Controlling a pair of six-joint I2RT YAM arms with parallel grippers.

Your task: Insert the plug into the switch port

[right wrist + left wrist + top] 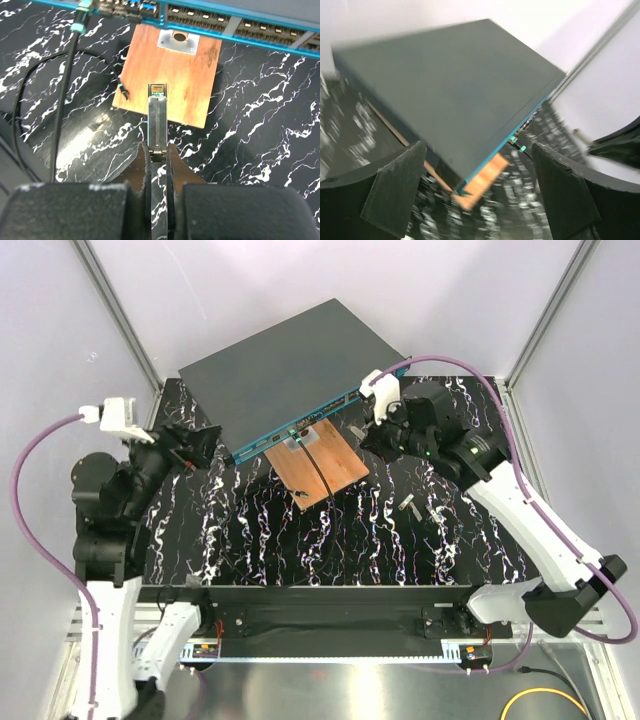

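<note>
The switch [290, 365] is a flat dark grey box at the back of the table, with its teal-blue port face [300, 427] turned toward me. My right gripper [378, 445] is shut on the plug [157, 117], a slim metal module. It holds the plug above the copper-brown board [170, 75], pointing at the port rows [225, 27] and still short of them. My left gripper [200, 445] is open and empty beside the switch's left corner [462, 185]. The left wrist view is blurred.
A black cable with a teal connector [76, 27] is plugged into the switch at the left and loops over the marbled table [65, 125]. Small loose metal modules [408, 504] lie right of the board. Frame posts stand at both back corners.
</note>
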